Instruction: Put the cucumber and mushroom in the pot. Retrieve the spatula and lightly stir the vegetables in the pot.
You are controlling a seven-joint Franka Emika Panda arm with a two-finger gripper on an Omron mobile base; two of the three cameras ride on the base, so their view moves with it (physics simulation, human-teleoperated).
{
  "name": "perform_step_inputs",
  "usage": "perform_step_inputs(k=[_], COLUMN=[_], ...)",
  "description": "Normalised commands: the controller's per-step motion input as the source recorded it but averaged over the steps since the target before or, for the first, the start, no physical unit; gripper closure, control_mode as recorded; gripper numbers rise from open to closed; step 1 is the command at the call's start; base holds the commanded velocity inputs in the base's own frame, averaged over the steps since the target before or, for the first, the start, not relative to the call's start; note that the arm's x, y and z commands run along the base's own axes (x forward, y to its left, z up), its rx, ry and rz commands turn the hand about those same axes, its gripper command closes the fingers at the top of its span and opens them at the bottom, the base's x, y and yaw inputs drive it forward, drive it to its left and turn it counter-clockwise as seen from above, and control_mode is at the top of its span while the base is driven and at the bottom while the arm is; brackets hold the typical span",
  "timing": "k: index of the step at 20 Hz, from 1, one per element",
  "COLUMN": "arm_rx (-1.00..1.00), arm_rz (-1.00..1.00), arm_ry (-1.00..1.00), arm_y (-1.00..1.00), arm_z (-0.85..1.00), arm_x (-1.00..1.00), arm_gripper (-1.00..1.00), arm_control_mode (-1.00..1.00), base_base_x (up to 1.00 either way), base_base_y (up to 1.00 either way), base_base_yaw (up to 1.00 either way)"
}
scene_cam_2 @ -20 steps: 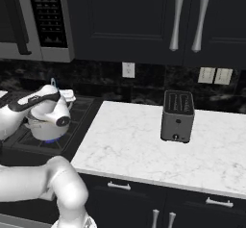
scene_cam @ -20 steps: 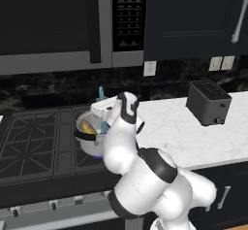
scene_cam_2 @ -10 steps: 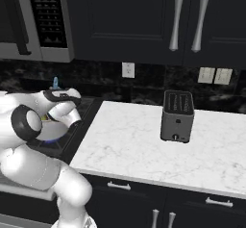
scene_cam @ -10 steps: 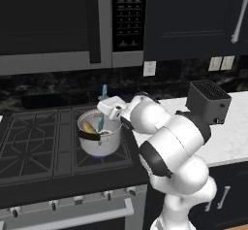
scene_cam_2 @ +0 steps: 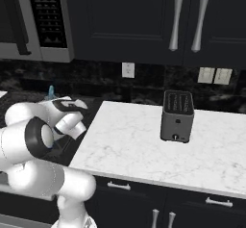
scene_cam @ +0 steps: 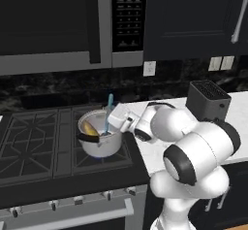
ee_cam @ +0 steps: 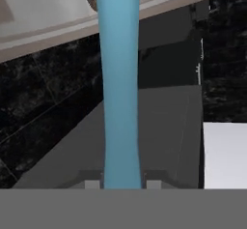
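**Spatula held upright in the pot on the stove**

The spatula [scene_cam: 108, 113] was a slim light-blue tool, standing nearly upright with its lower end inside the pot [scene_cam: 100, 142] and its top rising above the rim. The pot was round shiny steel with black side handles, sitting on the stove [scene_cam: 34, 146] to the left of the white marble surface [scene_cam: 237, 108]. The hand [scene_cam: 112, 123] reached in over the pot's right rim and pinched the spatula's handle. A yellowish cucumber [scene_cam: 89, 127] showed inside the pot; the mushroom could not be made out. In the right base view the arm hid the pot, and just the spatula's tip [scene_cam_2: 51, 92] rose above it. The hand view showed the blue handle [ee_cam: 119, 85] running up between the fingertips, its blade cut off at the top. A dark toaster [scene_cam_2: 177, 116] stood on the surface.
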Motion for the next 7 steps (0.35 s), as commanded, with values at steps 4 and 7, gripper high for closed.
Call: perform_step_inputs(k=[4,7], arm_rx=[-0.07,-0.06], arm_rz=[0.04,0.01], arm_ry=[0.00,0.02], arm_y=[0.13,0.07], arm_z=[-0.12,-0.12], arm_x=[-0.23,0.13], arm_gripper=[1.00,1.00], arm_control_mode=[-1.00,-1.00], base_base_x=[0.00,0.00], base_base_y=[0.00,0.00], base_base_yaw=[0.00,0.00])
